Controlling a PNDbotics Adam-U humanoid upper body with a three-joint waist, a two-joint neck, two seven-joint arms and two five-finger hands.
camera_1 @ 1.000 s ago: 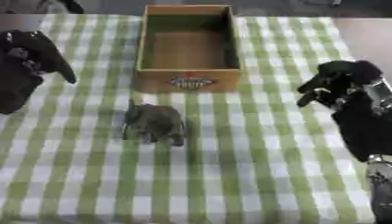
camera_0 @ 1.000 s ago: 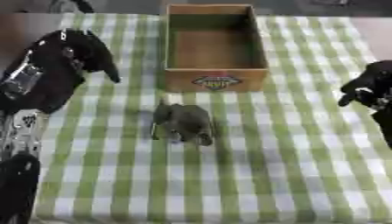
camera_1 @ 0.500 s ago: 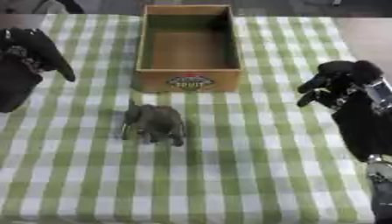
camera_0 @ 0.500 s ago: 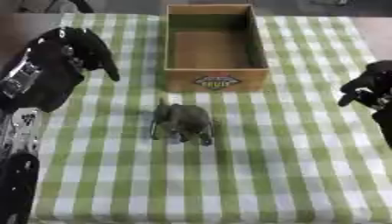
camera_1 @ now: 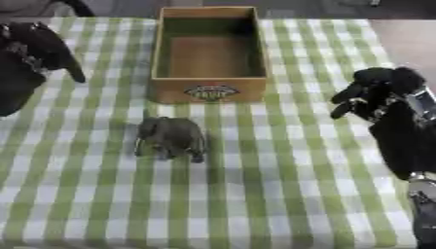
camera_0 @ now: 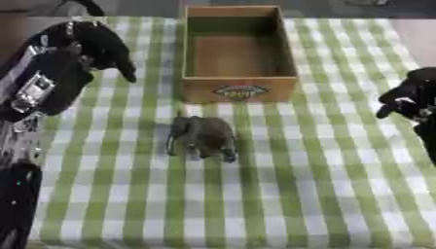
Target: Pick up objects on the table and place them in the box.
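Observation:
A small grey toy elephant (camera_0: 204,137) stands upright on the green-checked tablecloth, just in front of an open wooden box (camera_0: 238,51) whose inside holds nothing. My left hand (camera_0: 95,46) hangs over the cloth's upper left, fingers curled downward and holding nothing, well left of the box. At the right edge, my right hand (camera_1: 374,92) hovers level with the box's front, fingers curled, also holding nothing. Both hands are apart from the elephant.
The checked cloth (camera_0: 281,194) covers the table (camera_1: 405,36), with bare tabletop showing at the far right. My left forearm (camera_0: 34,92) runs down the left side. The box carries a diamond-shaped label (camera_0: 241,91) on its front wall.
Both hands have hardly moved; the left hand sits slightly higher and further right. The elephant and the box stay where they were.

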